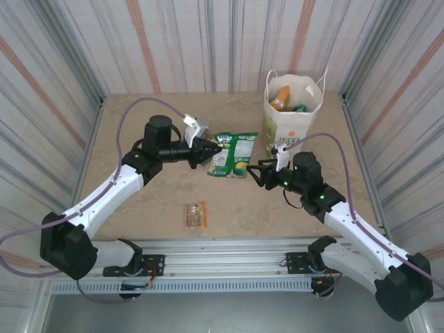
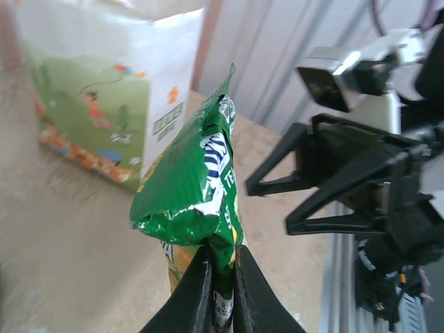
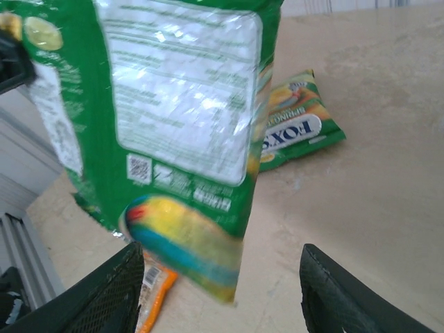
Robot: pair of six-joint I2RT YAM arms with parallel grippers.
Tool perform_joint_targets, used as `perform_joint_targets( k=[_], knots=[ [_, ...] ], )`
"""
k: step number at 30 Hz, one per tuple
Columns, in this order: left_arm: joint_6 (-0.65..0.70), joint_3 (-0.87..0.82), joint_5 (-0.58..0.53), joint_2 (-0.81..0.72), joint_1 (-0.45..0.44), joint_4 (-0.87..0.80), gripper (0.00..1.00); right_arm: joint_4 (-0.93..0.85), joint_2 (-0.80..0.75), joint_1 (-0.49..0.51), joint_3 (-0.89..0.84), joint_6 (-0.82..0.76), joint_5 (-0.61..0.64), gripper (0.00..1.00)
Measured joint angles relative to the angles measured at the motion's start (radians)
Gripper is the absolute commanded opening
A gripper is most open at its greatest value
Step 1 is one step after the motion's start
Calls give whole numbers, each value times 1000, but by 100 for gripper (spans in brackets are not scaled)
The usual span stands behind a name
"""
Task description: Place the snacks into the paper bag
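My left gripper (image 1: 205, 150) is shut on one end of a green snack packet (image 1: 225, 162), which hangs above the table. In the left wrist view the fingers (image 2: 201, 291) pinch the packet's crumpled edge (image 2: 191, 187). My right gripper (image 1: 258, 173) stands open just right of that packet, touching nothing. Its wrist view shows the packet's back (image 3: 173, 104) close in front of the open gripper (image 3: 220, 277). A second green packet (image 1: 243, 142) lies flat on the table behind. A small clear packet (image 1: 196, 215) with orange contents lies near the front. The white paper bag (image 1: 288, 128) stands upright at the back right, with packets inside.
Corrugated walls enclose the table on three sides. The metal rail (image 1: 222, 250) holding both arm bases runs along the near edge. Bare tabletop (image 1: 139, 132) lies left of and behind the left arm, and also between the clear packet and the right arm.
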Motion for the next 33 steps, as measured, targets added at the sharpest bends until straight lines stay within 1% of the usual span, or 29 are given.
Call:
perform_joint_targets(
  k=[1, 3, 8, 11, 14, 16, 19, 21, 22, 24, 26, 28, 29, 31, 33],
  knots=[
    [3, 0, 17, -7, -5, 5, 0, 13, -9, -4, -7, -3, -8, 63],
    [9, 0, 49, -14, -12, 24, 0, 39, -33, -12, -21, -5, -23, 69],
    [21, 0, 111, -16, -31, 74, 0, 92, -86, -48, -41, -7, -69, 70],
    [19, -1, 146, -16, -38, 107, 0, 123, -98, -72, -42, -6, -118, 70],
    [15, -1, 166, -16, -42, 144, 0, 167, -101, -93, -50, 0, -193, 69],
    [5, -3, 167, -16, -44, 173, 0, 192, -101, -102, -56, 2, -252, 64],
    [-16, -16, 164, -16, -44, 221, 0, 232, -101, -103, -59, 14, -337, 52],
    [-35, -29, 158, -16, -44, 251, 0, 248, -101, -102, -59, 25, -377, 41],
    [-44, -35, 155, -16, -44, 266, 0, 251, -101, -102, -59, 27, -382, 36],
    [-59, -43, 151, -16, -45, 286, 0, 252, -103, -104, -60, 31, -388, 22],
    [-66, -48, 146, -16, -49, 298, 0, 250, -111, -104, -63, 29, -384, 11],
    [-70, -54, 136, -16, -53, 311, 8, 243, -128, -104, -64, 25, -372, 5],
    [-70, -55, 129, -16, -55, 313, 14, 233, -140, -104, -64, 24, -365, 3],
    [-74, -56, 113, -16, -58, 316, 30, 201, -163, -104, -62, 14, -346, 1],
    [-76, -57, 85, -16, -61, 316, 51, 122, -183, -106, -41, -12, -323, 0]
  ],
)
